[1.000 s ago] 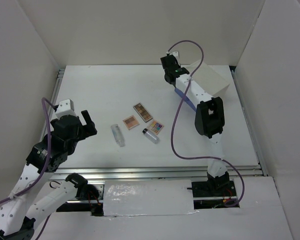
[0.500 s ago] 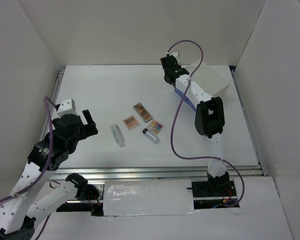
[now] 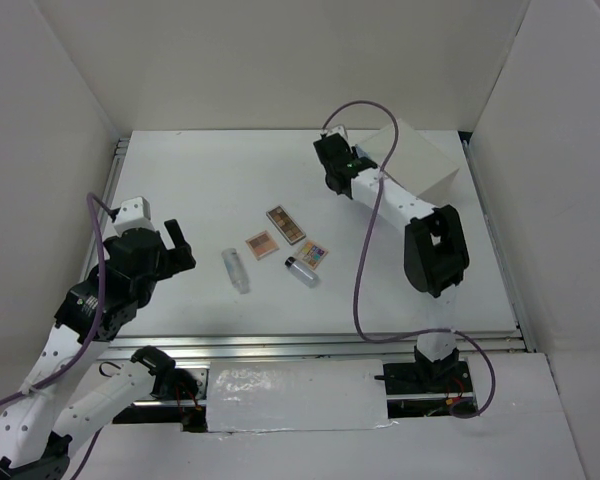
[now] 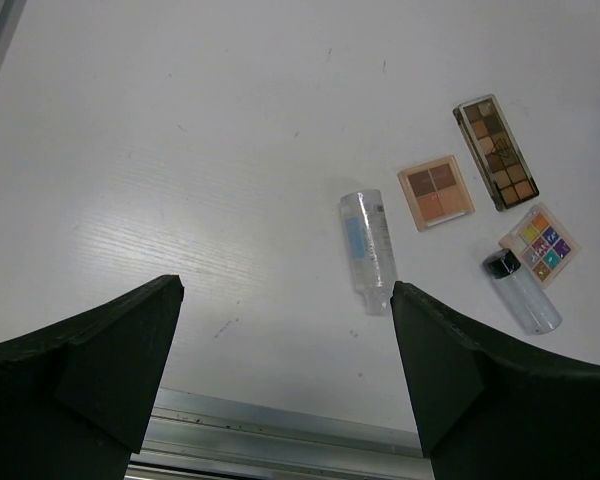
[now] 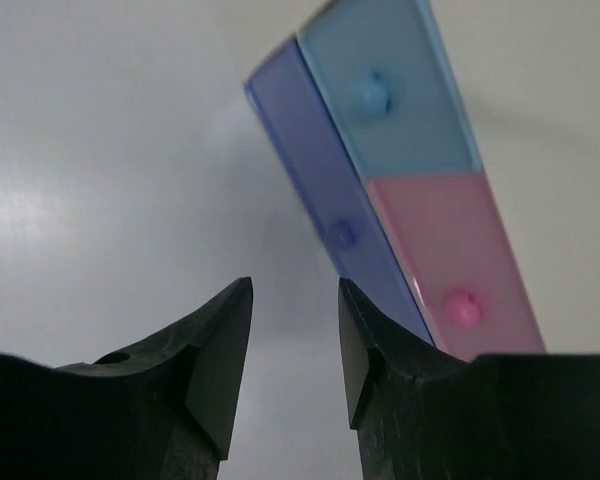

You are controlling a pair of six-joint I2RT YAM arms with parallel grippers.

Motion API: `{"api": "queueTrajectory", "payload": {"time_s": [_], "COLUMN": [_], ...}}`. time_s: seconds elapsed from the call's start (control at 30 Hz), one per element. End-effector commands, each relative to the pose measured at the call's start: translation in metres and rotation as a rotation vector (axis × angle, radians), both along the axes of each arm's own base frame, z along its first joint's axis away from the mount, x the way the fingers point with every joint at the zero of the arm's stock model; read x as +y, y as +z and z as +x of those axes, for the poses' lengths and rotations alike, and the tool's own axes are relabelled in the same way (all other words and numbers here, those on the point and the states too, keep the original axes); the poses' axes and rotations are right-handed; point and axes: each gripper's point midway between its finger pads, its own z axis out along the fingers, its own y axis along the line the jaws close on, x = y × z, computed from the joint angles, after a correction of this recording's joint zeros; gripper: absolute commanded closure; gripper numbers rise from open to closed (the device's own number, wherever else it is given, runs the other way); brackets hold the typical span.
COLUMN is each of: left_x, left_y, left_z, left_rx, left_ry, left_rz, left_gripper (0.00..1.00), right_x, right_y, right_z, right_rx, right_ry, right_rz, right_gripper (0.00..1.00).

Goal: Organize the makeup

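Five cosmetics: loose at the centre of the worktop [image 3: 200, 180], none stowed.
Palettes, count 3: brown palette [image 3: 286, 224]; peach palette [image 3: 263, 243] at its 8 o'clock; multicoloured palette [image 3: 314, 253] at its 5 o'clock.
Tubes, count 2: clear tube [image 3: 236, 269] at 9 o'clock of the group; black-capped tube [image 3: 301, 271] just beside the multicoloured palette.
Lipstick: none seen in any view.
Boxes, count 1: white box [image 3: 420, 165] at 1 o'clock of the group. The right wrist view shows a blue drawer [image 5: 380, 90], a pink drawer [image 5: 450, 270] and a darker blue front [image 5: 325, 190]; open or closed, cannot tell.
Change, last second: the right arm's elbow swung toward 3 o'clock and the right pincer [image 5: 293, 300] drew slightly toward 6 o'clock off the box front. The blue strip formerly under the forearm no longer shows. Left arm and cosmetics unmoved.
Right pincer: jaws a narrow gap apart, nothing between.
Left pincer [image 4: 285, 295]: spread wide, empty, at 9 o'clock of the group.
Meaning: judged to be drawer work; sorting itself not begun.
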Motion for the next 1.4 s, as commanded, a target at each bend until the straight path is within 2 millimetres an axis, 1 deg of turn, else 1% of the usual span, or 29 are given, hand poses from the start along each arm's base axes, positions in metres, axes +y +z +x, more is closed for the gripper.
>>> {"api": "queueTrajectory", "payload": {"time_s": [0.0,0.03,0.07,0.13,0.17,0.2,0.23,0.27,0.3,0.33,0.37,0.4,0.43,0.47,0.53,0.57,0.63,0.67,0.7,0.77,0.83,0.87,0.93,1.0,1.23,1.37], "left_x": [0.0,-0.001,-0.001,-0.002,-0.003,-0.004,-0.004,-0.004,-0.004,-0.004,-0.004,-0.004,-0.004,-0.004,-0.003,-0.004,-0.005,-0.005,-0.006,-0.007,-0.007,-0.006,-0.007,-0.006,-0.007,-0.007], "left_y": [0.007,0.006,0.007,0.007,0.006,0.007,0.007,0.008,0.007,0.008,0.009,0.01,0.011,0.012,0.012,0.012,0.012,0.011,0.011,0.011,0.012,0.012,0.012,0.012,0.012,0.012], "left_z": [0.004,0.004,0.004,0.004,0.004,0.004,0.004,0.004,0.003,0.003,0.002,0.001,0.001,0.0,0.0,0.001,0.001,0.001,0.001,0.001,0.001,0.001,0.001,0.001,0.001,0.001], "left_rx": [-0.039,-0.038,-0.042,-0.042,-0.04,-0.041,-0.042,-0.043,-0.041,-0.046,-0.05,-0.06,-0.065,-0.07,-0.072,-0.068,-0.066,-0.062,-0.061,-0.065,-0.066,-0.066,-0.067,-0.068,-0.067,-0.067], "left_ry": [-0.005,-0.008,-0.013,-0.016,-0.025,-0.028,-0.029,-0.031,-0.032,-0.03,-0.032,-0.035,-0.037,-0.04,-0.037,-0.039,-0.044,-0.046,-0.05,-0.054,-0.056,-0.054,-0.056,-0.055,-0.056,-0.057], "left_rz": [-0.005,-0.006,-0.008,-0.009,-0.013,-0.01,-0.011,-0.013,-0.012,-0.015,-0.016,-0.023,-0.025,-0.027,-0.027,-0.025,-0.026,-0.023,-0.024,-0.026,-0.026,-0.026,-0.026,-0.026,-0.026,-0.025], "left_gripper": [0.0,0.01,0.01,0.01,0.01,0.01,0.01,0.0,0.01,0.01,0.01,0.01,0.01,0.01,0.01,0.01,0.01,0.01,0.01,0.01,0.01,0.01,0.01,0.01,0.0,0.01], "right_x": [-0.018,-0.028,-0.037,-0.046,-0.05,-0.054,-0.064,-0.068,-0.073,-0.079,-0.087,-0.091,-0.092,-0.089,-0.083,-0.081,-0.081,-0.081,-0.083,-0.082,-0.079,-0.079,-0.08,-0.083,-0.083,-0.088], "right_y": [0.04,0.053,0.04,0.041,0.045,0.041,0.042,0.04,0.039,0.026,0.028,0.025,0.016,0.017,0.013,0.015,0.018,0.019,0.02,0.021,0.019,0.018,0.012,0.006,-0.001,-0.006], "right_z": [-0.029,-0.039,-0.051,-0.062,-0.066,-0.07,-0.072,-0.07,-0.07,-0.069,-0.069,-0.068,-0.066,-0.063,-0.061,-0.058,-0.055,-0.052,-0.05,-0.044,-0.04,-0.039,-0.036,-0.034,-0.03,-0.03], "right_rx": [-0.124,-0.159,-0.139,-0.142,-0.152,-0.147,-0.149,-0.165,-0.169,-0.127,-0.149,-0.145,-0.117,-0.132,-0.136,-0.145,-0.149,-0.171,-0.158,-0.172,-0.163,-0.166,-0.153,-0.14,-0.132,-0.122], "right_ry": [-0.039,-0.068,-0.08,-0.086,-0.094,-0.102,-0.131,-0.152,-0.17,-0.168,-0.224,-0.242,-0.234,-0.245,-0.234,-0.229,-0.225,-0.228,-0.216,-0.212,-0.193,-0.193,-0.183,-0.184,-0.188,-0.196], "right_rz": [-0.014,-0.022,-0.048,-0.087,-0.102,-0.13,-0.19,-0.223,-0.272,-0.367,-0.434,-0.479,-0.543,-0.547,-0.522,-0.505,-0.519,-0.521,-0.563,-0.57,-0.585,-0.583,-0.598,-0.61,-0.601,-0.61], "right_gripper": [0.52,0.51,0.49,0.49,0.49,0.49,0.49,0.49,0.52,0.53,0.54,0.58,0.6,0.6,0.6,0.6,0.58,0.56,0.54,0.54,0.53,0.51,0.5,0.49,0.48,0.47]}}
